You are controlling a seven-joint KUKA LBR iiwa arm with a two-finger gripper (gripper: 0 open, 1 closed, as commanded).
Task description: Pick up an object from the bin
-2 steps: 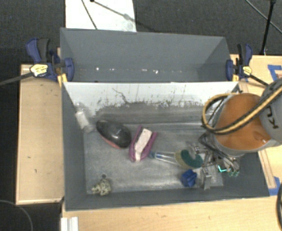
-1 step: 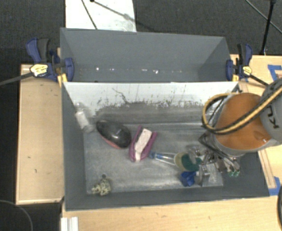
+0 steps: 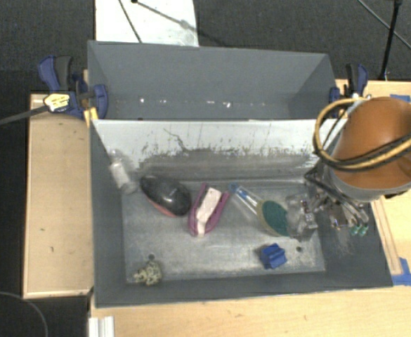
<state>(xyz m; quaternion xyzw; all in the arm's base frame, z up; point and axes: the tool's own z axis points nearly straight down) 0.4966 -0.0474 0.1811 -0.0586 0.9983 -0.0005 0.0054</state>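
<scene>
My gripper (image 3: 306, 217) is low at the right end of the bin, right beside a teal oval thing (image 3: 275, 216) on its left. A clear tube with a blue cap (image 3: 245, 201) lies slanted just beyond the teal oval, touching its upper left edge. A small blue block (image 3: 272, 256) lies on the bin floor below and to the left of the gripper, apart from it. I see nothing held in the gripper.
A purple and white packet (image 3: 206, 210) and a dark oval mouse-like thing (image 3: 166, 195) lie mid-bin. A small clear thing (image 3: 120, 174) rests by the left wall, and a beige clump (image 3: 147, 275) sits in the front left corner. The orange-domed arm hangs over the right wall.
</scene>
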